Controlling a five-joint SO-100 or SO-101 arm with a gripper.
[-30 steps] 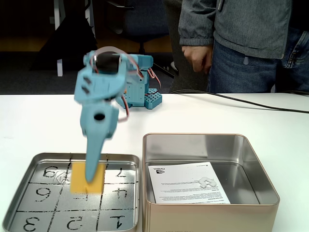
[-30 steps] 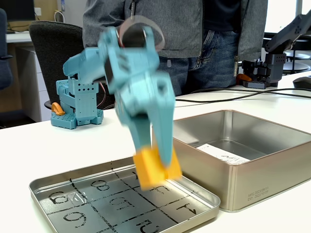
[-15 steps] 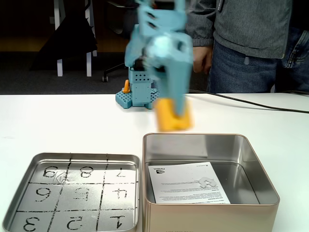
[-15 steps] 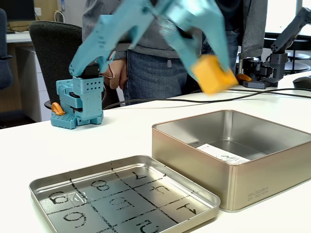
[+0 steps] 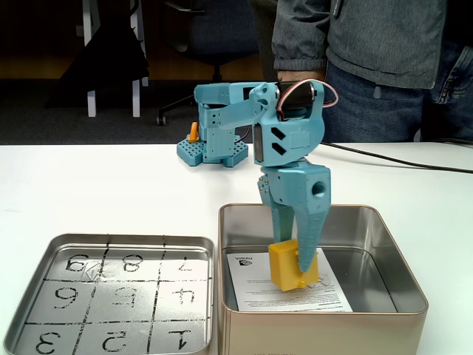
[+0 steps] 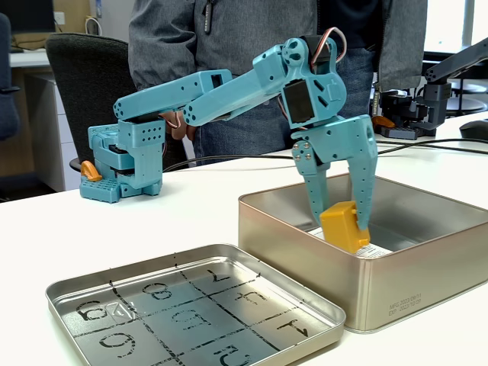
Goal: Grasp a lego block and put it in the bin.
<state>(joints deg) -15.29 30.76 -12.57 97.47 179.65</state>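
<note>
The mustard-yellow lego block (image 5: 290,265) (image 6: 345,226) hangs tilted inside the bin (image 5: 325,329) (image 6: 396,282), low over the white printed sheet (image 5: 259,285) at its bottom. My teal gripper (image 5: 295,266) (image 6: 345,226) reaches straight down into the bin, with its two fingers clamped on either side of the block. Whether the block's lower edge touches the sheet I cannot tell.
A shallow metal tray (image 5: 111,240) (image 6: 191,252) with a hand-drawn numbered grid lies left of the bin. The arm's base (image 5: 214,140) (image 6: 126,164) stands behind. A person (image 5: 369,44) (image 6: 229,38) stands at the far table edge. A black cable (image 5: 399,159) crosses the table's right.
The arm lifted the block off the grid tray, swung it rightward over the bin's rim and lowered it into the bin. The grip on the block has held throughout.
</note>
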